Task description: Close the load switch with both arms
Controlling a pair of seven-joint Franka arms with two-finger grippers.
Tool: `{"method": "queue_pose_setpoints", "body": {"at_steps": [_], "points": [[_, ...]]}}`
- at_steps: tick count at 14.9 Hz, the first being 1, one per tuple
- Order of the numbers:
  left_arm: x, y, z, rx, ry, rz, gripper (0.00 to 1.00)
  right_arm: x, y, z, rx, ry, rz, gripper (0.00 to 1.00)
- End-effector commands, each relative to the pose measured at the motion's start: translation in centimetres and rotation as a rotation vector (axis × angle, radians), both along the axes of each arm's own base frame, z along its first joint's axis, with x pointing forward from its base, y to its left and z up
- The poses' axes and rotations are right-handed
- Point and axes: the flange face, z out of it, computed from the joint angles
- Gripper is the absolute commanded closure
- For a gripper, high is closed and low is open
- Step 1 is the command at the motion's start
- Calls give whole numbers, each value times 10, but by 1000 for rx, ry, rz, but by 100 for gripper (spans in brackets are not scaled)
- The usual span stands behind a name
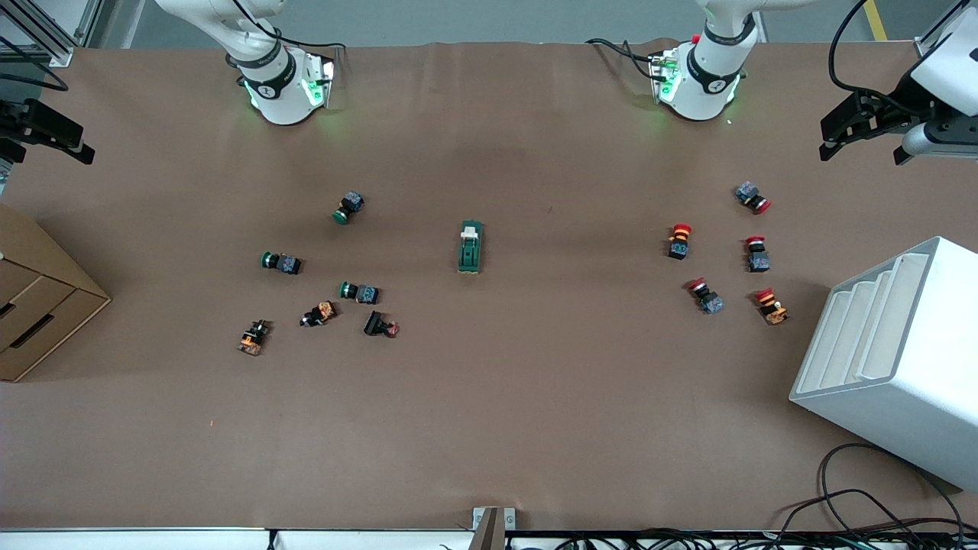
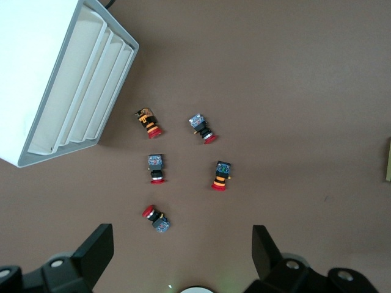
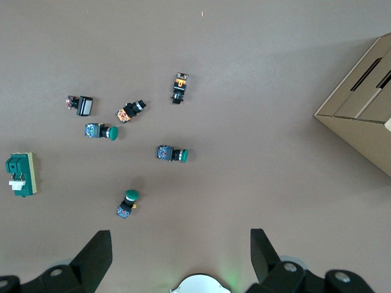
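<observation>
One dark green oblong load switch (image 1: 469, 247) with a cream lever. Five red mushroom-capped buttons (image 1: 678, 241), three round green-capped push buttons (image 1: 280, 263), three small black-and-orange parts (image 1: 253, 337) (caps unclear). One white slotted rack (image 1: 894, 359), one cardboard box (image 1: 38, 305).

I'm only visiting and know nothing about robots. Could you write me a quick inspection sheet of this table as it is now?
Surface: brown table, flat.
Job's things: dark green oblong load switch with cream lever, alone mid-table, untouched.
Clutter: three green-capped push buttons and three small dark parts toward the right arm's end; five red mushroom-capped buttons toward the left arm's end.
Grippers: left gripper open, up over the red buttons; right gripper open, up over the green ones; both arms wait.
Cables: black cables at the table's near edge.
Surroundings: white slotted rack; cardboard box.
</observation>
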Motion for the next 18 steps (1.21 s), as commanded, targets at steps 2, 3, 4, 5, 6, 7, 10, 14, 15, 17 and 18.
{"method": "queue_pose_setpoints", "body": {"at_steps": [2, 3, 4, 5, 6, 7, 10, 14, 15, 17, 18], "points": [[2, -3, 6, 19, -12, 22, 0, -7, 7, -2, -5, 7, 20, 0], [2, -3, 5, 20, -12, 19, 0, -7, 5, -2, -4, 4, 16, 0], [3, -2, 6, 19, -15, 21, 0, -7, 5, -1, -4, 1, 16, 0], [6, -1, 2, 19, -12, 22, 0, -7, 5, -2, -4, 4, 16, 0], [8, -1, 0, 17, -10, 22, 0, -7, 5, -1, -4, 1, 17, 0], [13, -1, -4, 14, -7, 21, 0, -7, 5, -1, -4, 1, 17, 0], [24, -5, -10, -2, -40, 23, 0, -7, 5, -1, -4, 1, 17, 0], [47, -55, -50, -16, -28, -48, 0, -8, 4, 1, 5, -3, 14, 0], [53, -77, -72, -31, 2, -80, 0, -8, 6, 1, 5, -3, 17, 0], [58, -123, -110, -55, 14, -151, 0, -10, 19, -4, -12, 25, 35, 0], [54, -151, -128, -64, 5, -197, 0, -10, 12, -5, -10, 32, 23, 0]]}}
